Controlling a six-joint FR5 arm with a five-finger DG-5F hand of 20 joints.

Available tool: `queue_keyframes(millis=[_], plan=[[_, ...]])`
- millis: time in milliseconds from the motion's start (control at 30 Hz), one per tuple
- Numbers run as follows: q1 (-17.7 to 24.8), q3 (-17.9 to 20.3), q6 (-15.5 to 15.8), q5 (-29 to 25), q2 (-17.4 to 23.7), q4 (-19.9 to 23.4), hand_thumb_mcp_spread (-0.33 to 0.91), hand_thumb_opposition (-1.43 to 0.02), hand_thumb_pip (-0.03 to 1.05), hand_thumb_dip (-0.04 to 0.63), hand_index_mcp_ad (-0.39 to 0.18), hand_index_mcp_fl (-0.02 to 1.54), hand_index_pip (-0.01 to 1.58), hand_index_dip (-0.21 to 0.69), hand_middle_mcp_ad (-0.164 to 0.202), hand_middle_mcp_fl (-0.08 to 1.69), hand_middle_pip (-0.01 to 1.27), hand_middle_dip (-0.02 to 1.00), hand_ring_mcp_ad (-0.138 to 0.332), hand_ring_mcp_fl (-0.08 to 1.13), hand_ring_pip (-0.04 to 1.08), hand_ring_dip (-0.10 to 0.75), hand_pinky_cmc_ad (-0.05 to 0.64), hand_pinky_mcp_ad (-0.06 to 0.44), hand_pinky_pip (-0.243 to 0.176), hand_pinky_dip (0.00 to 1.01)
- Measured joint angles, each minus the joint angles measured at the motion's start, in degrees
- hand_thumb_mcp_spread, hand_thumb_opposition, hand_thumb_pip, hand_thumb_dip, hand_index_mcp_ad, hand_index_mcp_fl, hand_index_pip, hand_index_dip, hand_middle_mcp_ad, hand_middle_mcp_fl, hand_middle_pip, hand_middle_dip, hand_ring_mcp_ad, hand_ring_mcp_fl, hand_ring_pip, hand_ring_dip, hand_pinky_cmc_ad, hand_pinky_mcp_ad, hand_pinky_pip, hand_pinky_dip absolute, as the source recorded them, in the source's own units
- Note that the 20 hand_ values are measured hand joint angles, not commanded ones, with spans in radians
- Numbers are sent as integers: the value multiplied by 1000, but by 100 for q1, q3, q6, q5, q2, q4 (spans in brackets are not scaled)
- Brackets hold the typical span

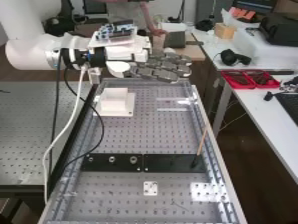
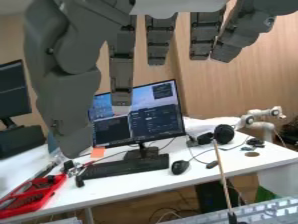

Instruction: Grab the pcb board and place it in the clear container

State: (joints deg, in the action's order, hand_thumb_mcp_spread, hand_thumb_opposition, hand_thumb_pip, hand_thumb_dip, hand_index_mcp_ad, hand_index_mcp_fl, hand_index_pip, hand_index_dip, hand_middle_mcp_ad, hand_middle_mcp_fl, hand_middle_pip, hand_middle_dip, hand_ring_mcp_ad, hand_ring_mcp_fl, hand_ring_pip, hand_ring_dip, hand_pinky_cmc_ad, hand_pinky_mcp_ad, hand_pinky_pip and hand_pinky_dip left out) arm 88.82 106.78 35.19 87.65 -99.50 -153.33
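Pointing crosswise, the straight-fingered hand (image 1: 160, 68)

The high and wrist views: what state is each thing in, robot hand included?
Dark grey robot hand: open, fingers straight.
Black-framed monitor: switched on.
Thin wooden stick: leaning, dark end down.
White square-based block: standing on the perforated bench.
Red trays: open-topped, things inside.
Black headphones: lying on the white table.

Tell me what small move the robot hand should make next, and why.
Probably lower the robot hand a little toward the bench: its fingers are straight with nothing between them, and it hangs higher than the white block standing there.
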Motion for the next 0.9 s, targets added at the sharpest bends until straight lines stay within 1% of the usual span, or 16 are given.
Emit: queue_keyframes(millis=[100,300,467,900], plan=[[-3,-89,64,34,-16,-226,499,-787,377,208,-147,393,480,237,16,9,138,138,182,2,80,-5,290,150,-105,180],[-23,-104,94,94,-7,-226,501,-789,372,208,-147,391,394,253,16,9,138,138,182,2,80,-5,290,150,-105,180],[-34,-112,117,127,9,-236,499,-775,372,208,-136,391,367,260,19,9,138,138,182,2,80,-5,291,150,-105,180],[-64,-124,185,163,17,-319,499,-773,358,211,-136,393,304,272,19,7,138,140,182,2,80,-5,291,150,-105,180]])
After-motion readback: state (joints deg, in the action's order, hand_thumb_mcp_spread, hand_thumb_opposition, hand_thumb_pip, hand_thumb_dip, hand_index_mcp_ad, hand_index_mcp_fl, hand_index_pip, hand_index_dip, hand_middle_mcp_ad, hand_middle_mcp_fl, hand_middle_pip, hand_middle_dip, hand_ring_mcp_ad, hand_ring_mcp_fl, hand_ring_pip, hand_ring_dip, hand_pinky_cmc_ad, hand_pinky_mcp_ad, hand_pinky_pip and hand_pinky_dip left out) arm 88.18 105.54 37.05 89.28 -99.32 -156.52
